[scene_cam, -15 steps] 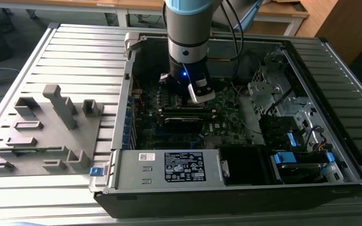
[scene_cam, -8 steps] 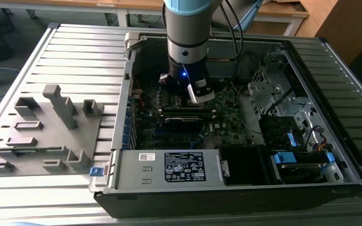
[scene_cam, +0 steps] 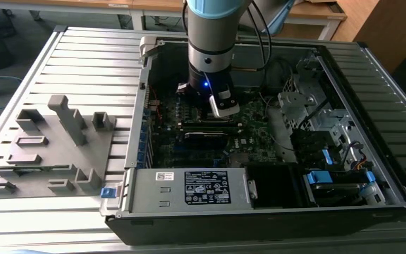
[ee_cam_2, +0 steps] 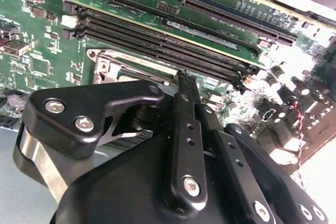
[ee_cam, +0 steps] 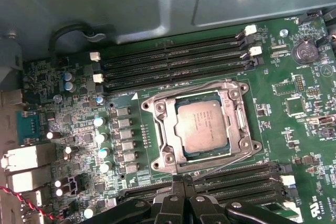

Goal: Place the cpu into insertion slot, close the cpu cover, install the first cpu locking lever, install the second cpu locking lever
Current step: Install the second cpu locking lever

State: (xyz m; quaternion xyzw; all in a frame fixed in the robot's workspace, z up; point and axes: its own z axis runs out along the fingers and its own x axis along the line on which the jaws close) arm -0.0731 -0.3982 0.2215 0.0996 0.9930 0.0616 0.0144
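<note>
Gripper [ee_cam: 181, 195] fingers pressed together, holding nothing, hovering over the motherboard [ee_cam: 294, 129] inside the open computer case [scene_cam: 259, 211]. Cpu [ee_cam: 202, 126] sits flat in the insertion slot [ee_cam: 157, 153], with the cpu cover [ee_cam: 239, 111] down around it. Memory slots [ee_cam: 173, 59] lie just beside the socket.

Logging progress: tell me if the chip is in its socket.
In: the chip lies flat inside the socket, metal frame around it.

The arm [scene_cam: 211, 37] stands upright, gripper [ee_cam: 182, 182] pointing down with fingers together
</note>
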